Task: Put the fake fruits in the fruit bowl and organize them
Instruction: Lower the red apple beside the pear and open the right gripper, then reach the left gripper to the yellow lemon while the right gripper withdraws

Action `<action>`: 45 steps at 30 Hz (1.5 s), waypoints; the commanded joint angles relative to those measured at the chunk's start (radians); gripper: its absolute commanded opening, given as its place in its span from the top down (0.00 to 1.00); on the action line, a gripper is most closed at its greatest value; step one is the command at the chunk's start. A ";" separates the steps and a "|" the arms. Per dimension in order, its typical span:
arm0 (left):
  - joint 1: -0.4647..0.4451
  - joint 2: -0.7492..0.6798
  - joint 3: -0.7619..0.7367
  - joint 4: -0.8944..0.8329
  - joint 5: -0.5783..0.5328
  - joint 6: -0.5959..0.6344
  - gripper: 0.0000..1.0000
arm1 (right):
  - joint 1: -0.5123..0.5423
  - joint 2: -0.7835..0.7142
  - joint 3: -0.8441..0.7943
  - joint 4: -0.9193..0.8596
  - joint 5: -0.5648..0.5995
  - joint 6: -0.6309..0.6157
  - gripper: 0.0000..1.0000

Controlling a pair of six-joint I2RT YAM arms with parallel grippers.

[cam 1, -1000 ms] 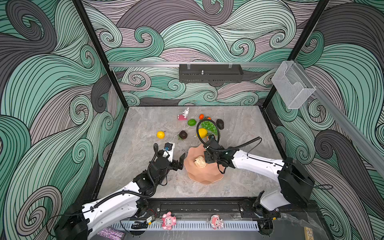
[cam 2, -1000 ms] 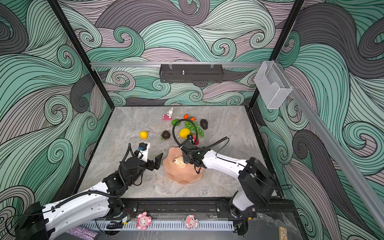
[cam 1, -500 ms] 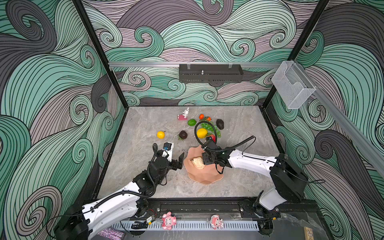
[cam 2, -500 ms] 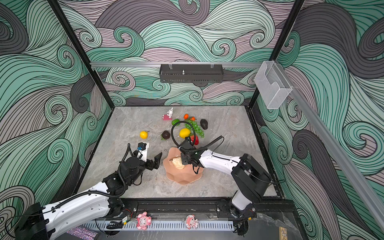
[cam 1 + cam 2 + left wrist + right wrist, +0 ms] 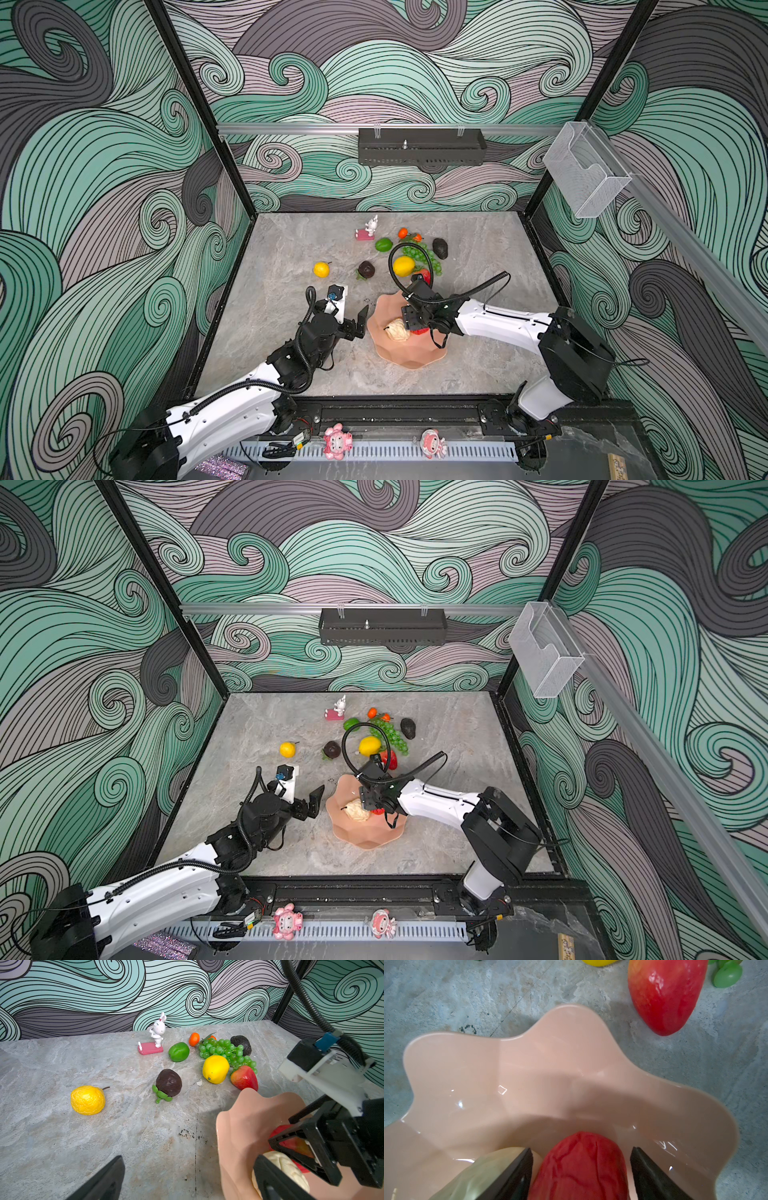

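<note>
– Salmon-pink fruit bowl (image 5: 415, 365): where does it sit?
– On the grey stone-look table (image 5: 291, 257), a little toward 5 o'clock from the table's middle in both top views.
– What lies inside it?
– Two fake fruits. A cream knobbly fruit (image 5: 397, 331) is on the bowl's 9 o'clock side. A wrinkled red fruit (image 5: 581, 1167) is beside it toward 3 o'clock.
– And the right gripper (image 5: 581, 1149)?
– Its arm comes in from 3 o'clock, and the gripper is low inside the bowl. The fingers straddle the wrinkled red fruit and are spread wider than it. One finger stands between the cream fruit and the red one, against or just beside the red. A clear gap shows at the other finger, so nothing is clamped.
– The left gripper (image 5: 189, 1160)?
– It is at the bowl's 9 o'clock, just beside the rim. The fingers are spread as wide as they go and hold nothing.
– Where are the remaining fruits?
– Loose on the table, mostly at 12 o'clock from the bowl.
- A glossy red fruit (image 5: 244, 1078) lies just beyond the rim.
- Past it, a smooth lemon (image 5: 216, 1069), green grapes (image 5: 220, 1048), an avocado (image 5: 242, 1043), a lime (image 5: 178, 1051) and small oranges (image 5: 193, 1039) are clustered close together.
- A dark round fruit (image 5: 168, 1082) lies at 11 o'clock.
- A wrinkled yellow fruit (image 5: 88, 1100) lies at 10 o'clock, well apart from the rest.
- A rabbit figurine (image 5: 158, 1030) stands upright near the lime.
</note>
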 commanded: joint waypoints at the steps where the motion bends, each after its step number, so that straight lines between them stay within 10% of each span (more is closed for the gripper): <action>1: 0.006 0.002 0.006 0.006 0.003 -0.011 0.01 | 0.004 -0.007 0.009 -0.006 0.012 0.010 0.24; 24: 0.105 0.245 0.265 -0.163 0.102 -0.209 0.02 | -0.044 -0.292 0.052 -0.139 0.046 -0.111 0.09; 45: 0.238 0.986 1.094 -0.770 0.512 -0.124 0.06 | -0.078 -0.782 -0.262 -0.089 0.054 -0.096 0.06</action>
